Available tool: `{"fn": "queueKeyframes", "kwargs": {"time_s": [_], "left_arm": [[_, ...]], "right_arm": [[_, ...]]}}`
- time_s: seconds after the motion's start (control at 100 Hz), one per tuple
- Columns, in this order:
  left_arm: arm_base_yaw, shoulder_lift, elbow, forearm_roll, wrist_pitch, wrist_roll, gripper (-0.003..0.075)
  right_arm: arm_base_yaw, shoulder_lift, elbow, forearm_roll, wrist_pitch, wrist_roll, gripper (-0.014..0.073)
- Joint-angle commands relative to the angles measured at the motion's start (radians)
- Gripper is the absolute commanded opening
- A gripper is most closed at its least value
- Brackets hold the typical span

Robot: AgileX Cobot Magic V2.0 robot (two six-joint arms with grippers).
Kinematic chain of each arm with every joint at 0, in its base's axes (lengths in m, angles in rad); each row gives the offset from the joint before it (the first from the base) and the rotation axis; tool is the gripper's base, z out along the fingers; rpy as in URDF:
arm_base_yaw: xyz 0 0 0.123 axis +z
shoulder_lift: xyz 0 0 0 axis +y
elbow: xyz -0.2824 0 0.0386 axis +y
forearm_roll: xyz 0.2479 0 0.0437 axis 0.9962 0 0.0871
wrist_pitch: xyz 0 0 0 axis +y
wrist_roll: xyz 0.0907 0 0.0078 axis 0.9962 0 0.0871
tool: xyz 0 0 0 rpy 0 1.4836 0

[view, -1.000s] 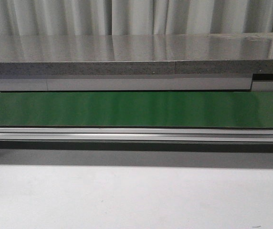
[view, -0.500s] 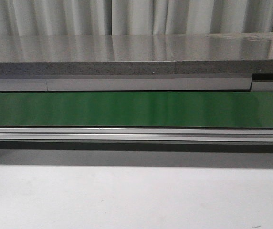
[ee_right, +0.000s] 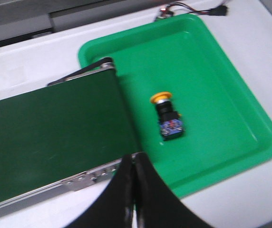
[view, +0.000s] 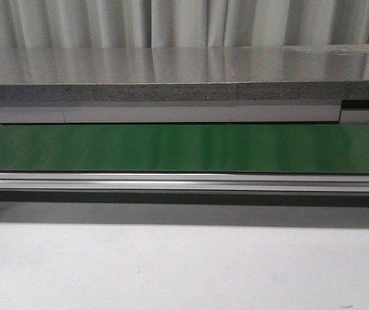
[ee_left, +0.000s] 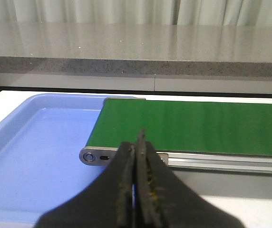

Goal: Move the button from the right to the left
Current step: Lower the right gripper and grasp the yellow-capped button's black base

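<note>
The button [ee_right: 167, 117], a yellow-orange cap on a black body, lies on its side in a green tray [ee_right: 250, 128] at the right end of the green conveyor belt [ee_right: 50, 137]. My right gripper [ee_right: 134, 161] is shut with nothing in it, hovering over the belt's near rail, a short way from the button. My left gripper [ee_left: 137, 142] is shut and empty, above the belt's left end [ee_left: 188, 126] beside a blue tray [ee_left: 36, 156]. Neither gripper nor the button appears in the front view.
The belt [view: 184, 147] crosses the front view, with an aluminium rail [view: 184, 182] in front and a grey stone counter [view: 171, 77] behind. White table surface [view: 184, 271] lies before it. A cable with a connector [ee_right: 193, 8] lies beyond the green tray.
</note>
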State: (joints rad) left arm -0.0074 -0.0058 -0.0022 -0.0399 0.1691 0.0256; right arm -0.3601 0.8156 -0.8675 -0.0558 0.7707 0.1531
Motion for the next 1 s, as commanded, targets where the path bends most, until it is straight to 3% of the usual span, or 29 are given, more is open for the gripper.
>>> {"fn": "queueKeyframes", "kwargs": {"time_s": [0.0, 0.16, 0.25, 0.35, 0.52, 0.59, 0.99], "left_arm": [[0.004, -0.031, 0.046, -0.002, -0.077, -0.002, -0.0020], [0.004, -0.031, 0.046, -0.002, -0.077, -0.002, -0.0020], [0.004, -0.031, 0.046, -0.002, -0.077, -0.002, -0.0020], [0.004, -0.031, 0.046, -0.002, -0.077, -0.002, -0.0020], [0.004, -0.031, 0.046, -0.002, -0.077, -0.002, -0.0020], [0.004, -0.031, 0.046, -0.002, -0.077, -0.002, -0.0020], [0.004, -0.031, 0.046, -0.002, -0.077, -0.002, -0.0020]], "right_arm": [[-0.083, 0.021, -0.037, 0.007, -0.046, 0.006, -0.0057], [-0.174, 0.072, -0.037, 0.010, -0.044, 0.006, -0.0053], [-0.204, 0.106, -0.037, 0.017, -0.033, -0.011, 0.0004], [-0.236, 0.169, -0.037, 0.031, -0.023, -0.075, 0.0171], [-0.240, 0.290, -0.083, 0.049, -0.017, -0.187, 0.0572], [-0.240, 0.344, -0.127, 0.073, -0.011, -0.236, 0.0666], [-0.240, 0.665, -0.388, 0.140, 0.079, -0.559, 0.0645]]}}
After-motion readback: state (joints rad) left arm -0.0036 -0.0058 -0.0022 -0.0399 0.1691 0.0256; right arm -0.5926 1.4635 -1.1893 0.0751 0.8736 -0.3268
